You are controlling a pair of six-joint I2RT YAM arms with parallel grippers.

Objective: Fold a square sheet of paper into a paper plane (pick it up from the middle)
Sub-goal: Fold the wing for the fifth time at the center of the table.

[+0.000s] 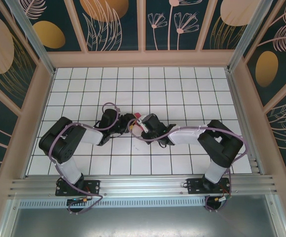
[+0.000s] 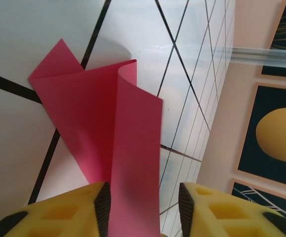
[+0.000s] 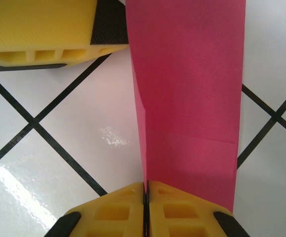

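Work surface: white glossy tiles (image 1: 182,84) with thin dark grout lines, glare spots visible close up in the right wrist view (image 3: 108,138).

Enclosure: a beige frame (image 1: 140,59) runs along the far edge. Dark teal wall panels (image 1: 113,24) stand on three sides, printed with pale line-drawn flowers and leaves and with ochre ovals (image 1: 49,34); one such oval shows in the left wrist view (image 2: 281,133).

Near edge: ribbed aluminium rail (image 1: 143,185), and a plain grey metal sheet (image 1: 143,222) below it.

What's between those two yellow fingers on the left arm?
A thin magenta-pink paper sheet passes through the open left gripper, in the left wrist view.
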